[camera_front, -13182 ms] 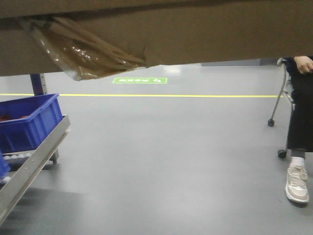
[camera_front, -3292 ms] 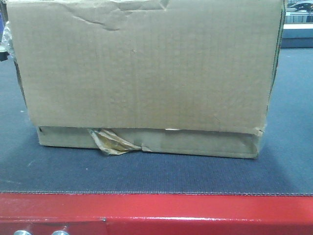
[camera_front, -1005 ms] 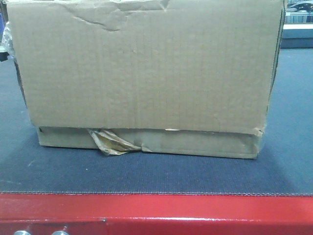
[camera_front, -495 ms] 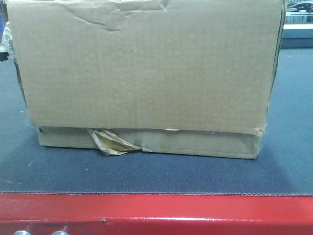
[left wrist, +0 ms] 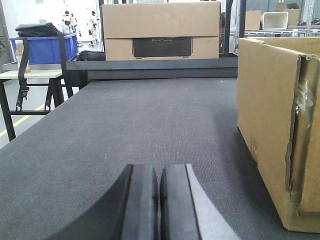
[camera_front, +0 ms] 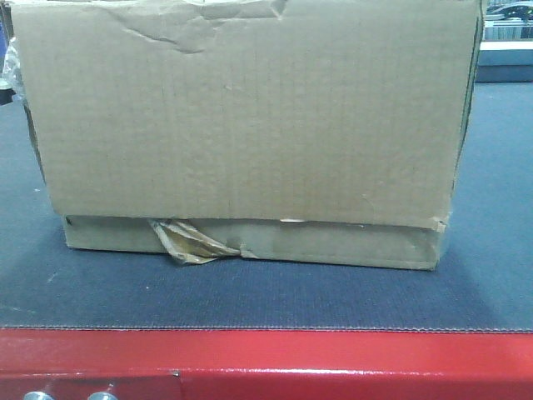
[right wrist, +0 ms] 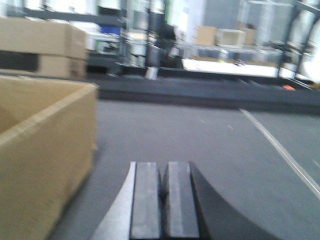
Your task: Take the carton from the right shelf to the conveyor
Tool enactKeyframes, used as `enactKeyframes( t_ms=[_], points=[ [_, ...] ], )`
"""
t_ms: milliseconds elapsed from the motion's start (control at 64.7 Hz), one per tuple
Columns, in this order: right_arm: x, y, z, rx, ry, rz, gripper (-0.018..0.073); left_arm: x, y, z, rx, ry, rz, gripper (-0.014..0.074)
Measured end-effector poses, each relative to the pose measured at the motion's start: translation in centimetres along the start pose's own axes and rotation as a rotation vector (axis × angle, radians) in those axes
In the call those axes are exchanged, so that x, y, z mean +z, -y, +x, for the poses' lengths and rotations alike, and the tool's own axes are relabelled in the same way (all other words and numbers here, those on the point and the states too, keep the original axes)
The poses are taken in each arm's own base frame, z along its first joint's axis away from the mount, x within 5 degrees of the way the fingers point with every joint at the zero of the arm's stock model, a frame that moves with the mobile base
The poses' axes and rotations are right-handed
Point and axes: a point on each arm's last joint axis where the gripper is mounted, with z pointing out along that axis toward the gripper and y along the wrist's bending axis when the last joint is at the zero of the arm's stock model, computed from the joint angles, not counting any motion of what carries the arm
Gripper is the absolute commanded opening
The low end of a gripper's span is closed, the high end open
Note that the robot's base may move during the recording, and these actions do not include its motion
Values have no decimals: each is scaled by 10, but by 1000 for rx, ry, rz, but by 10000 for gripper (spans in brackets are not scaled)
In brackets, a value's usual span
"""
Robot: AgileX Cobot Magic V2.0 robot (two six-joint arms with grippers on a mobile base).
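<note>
The front view faces the carton (camera_front: 250, 125) close up; both wrist views flank it, low over the conveyor (left wrist: 150, 120).

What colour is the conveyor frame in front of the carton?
Glossy red frame, clearest in the front-facing view.

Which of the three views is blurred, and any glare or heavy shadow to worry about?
Right wrist view: soft all over, the carton edge and background smeared; bright washed-out patches at the back. Left wrist view: sharp, belt weave on the conveyor readable, blown-out white at top left. Front view: fairly sharp but grainy, dim even light, a faint sheen along the red frame, only a soft shadow under the carton.
</note>
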Motion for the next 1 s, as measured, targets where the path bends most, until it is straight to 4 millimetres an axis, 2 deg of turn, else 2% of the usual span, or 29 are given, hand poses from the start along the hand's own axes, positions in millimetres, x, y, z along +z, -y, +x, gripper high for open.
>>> enactKeyframes(
  t_ms=[309, 355, 1005],
  points=[
    [7, 0, 77, 17, -35, 37, -69, 0, 0, 0, 0, 0, 0, 15],
    [8, 0, 83, 19, -41, 38, -69, 0, 0, 0, 0, 0, 0, 15],
    [8, 0, 85, 17, -32, 40, -69, 0, 0, 0, 0, 0, 0, 15]
  ],
)
